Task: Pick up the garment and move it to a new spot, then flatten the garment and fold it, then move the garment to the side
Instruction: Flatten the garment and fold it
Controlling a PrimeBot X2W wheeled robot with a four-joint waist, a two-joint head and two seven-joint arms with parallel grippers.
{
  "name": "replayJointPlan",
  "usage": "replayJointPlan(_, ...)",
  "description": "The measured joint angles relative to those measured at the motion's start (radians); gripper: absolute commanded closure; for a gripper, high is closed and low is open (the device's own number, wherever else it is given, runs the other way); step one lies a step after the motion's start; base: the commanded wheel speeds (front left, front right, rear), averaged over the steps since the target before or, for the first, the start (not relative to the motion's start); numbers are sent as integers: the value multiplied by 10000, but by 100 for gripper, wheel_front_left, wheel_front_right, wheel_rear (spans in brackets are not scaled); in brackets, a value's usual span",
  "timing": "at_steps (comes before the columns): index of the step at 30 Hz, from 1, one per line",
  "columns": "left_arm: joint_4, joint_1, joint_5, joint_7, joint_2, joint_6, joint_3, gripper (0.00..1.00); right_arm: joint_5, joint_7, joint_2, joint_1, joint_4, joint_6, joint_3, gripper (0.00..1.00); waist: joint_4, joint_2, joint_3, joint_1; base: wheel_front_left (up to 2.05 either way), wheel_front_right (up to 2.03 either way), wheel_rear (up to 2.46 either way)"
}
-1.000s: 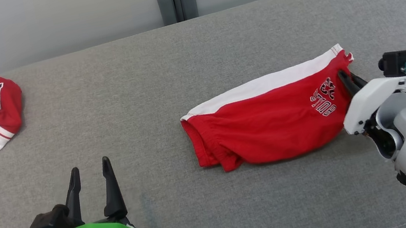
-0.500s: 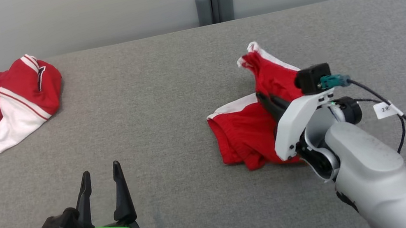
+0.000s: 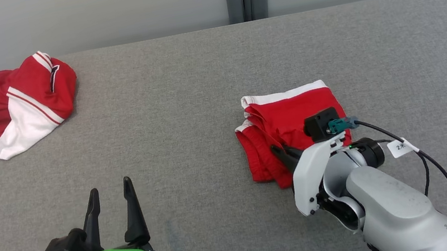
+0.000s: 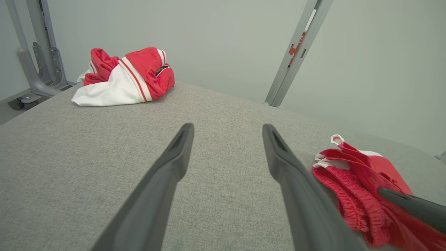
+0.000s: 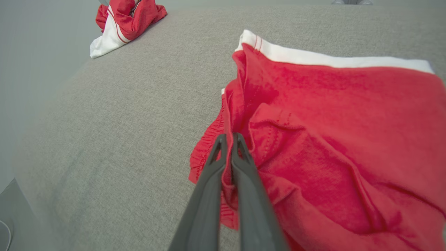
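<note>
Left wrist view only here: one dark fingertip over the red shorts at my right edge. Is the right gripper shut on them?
Observer: Yes. The right wrist view has the right gripper shut on a bunched edge of the red shorts.
Operator: Are they folded?
Observer: The head view shows them doubled over into a rough square, with the white band along the far edge.
</note>
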Motion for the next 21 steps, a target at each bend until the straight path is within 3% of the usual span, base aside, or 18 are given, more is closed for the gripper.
replayJointPlan(3,-19,0,0,0,-17,2,-6,0,-48,8,0,25,-142,-2,163,93,-132,0,7,0,0,0,0)
replayJointPlan(5,-27,0,0,0,-17,2,0,0,-46,23,12,59,-265,-2,261,79,-224,0,9,0,0,0,0)
replayJointPlan(6,-27,0,2,0,-15,2,2,0,-42,33,13,91,-334,-2,320,57,-275,0,10,0,0,0,0)
replayJointPlan(8,-19,-1,2,0,-17,-2,-13,0,-23,17,13,171,-477,-2,414,0,-367,0,10,0,0,0,0)
replayJointPlan(16,10,-7,17,0,-58,-8,-84,0,44,-420,-19,188,-1398,0,502,0,-557,0,8,0,0,0,0)
replayJointPlan(21,48,-6,46,0,-222,-59,-242,0,44,-635,-537,184,-1695,-2,-48,0,-530,0,-6,0,0,0,0)
